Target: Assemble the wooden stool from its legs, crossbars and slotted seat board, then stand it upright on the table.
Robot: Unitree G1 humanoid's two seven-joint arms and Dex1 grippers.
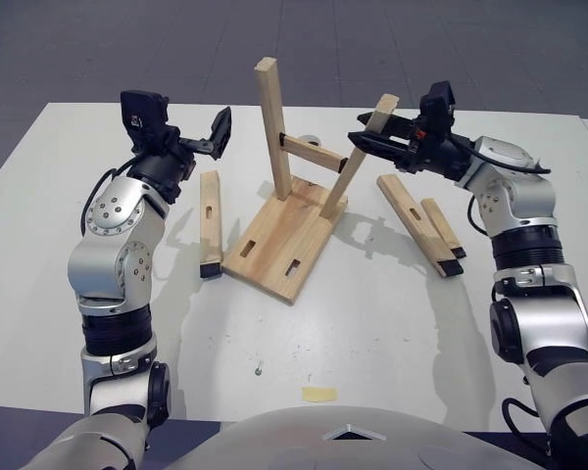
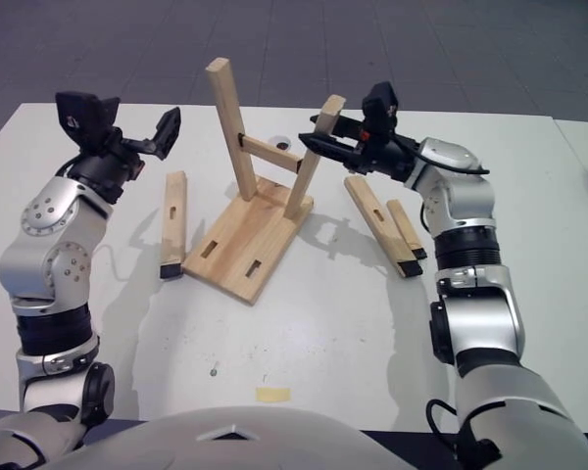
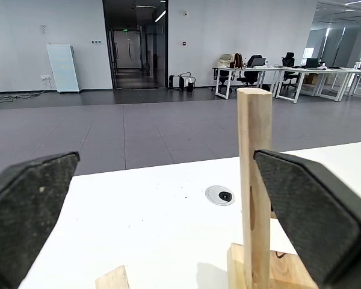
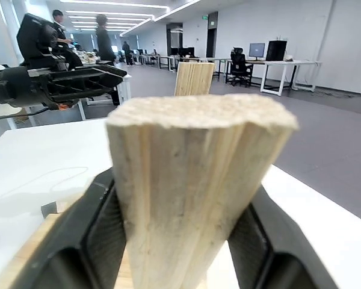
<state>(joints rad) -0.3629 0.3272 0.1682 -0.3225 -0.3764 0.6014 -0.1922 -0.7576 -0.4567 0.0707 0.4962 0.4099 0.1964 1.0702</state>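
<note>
The slotted seat board point(image 1: 279, 240) lies flat mid-table. Two legs stand in its far slots, joined by a crossbar point(image 1: 312, 153): an upright leg point(image 1: 273, 127) and a leaning leg point(image 1: 358, 157). My right gripper point(image 1: 365, 142) is shut on the leaning leg near its top, whose end grain point(image 4: 198, 156) sits between the black fingers point(image 4: 84, 241). My left gripper point(image 1: 216, 132) hangs open above the table, left of the upright leg point(image 3: 254, 186), with its pads point(image 3: 316, 211) wide apart. A loose leg point(image 1: 210, 223) lies left of the board. Two more loose pieces point(image 1: 419, 225) lie to the right.
A small screw point(image 1: 259, 369) and a yellow tape scrap point(image 1: 318, 394) lie near the table's front edge. A round cable grommet point(image 3: 220, 195) is set in the table behind the board. The white tabletop point(image 1: 392, 323) is open in front of the board.
</note>
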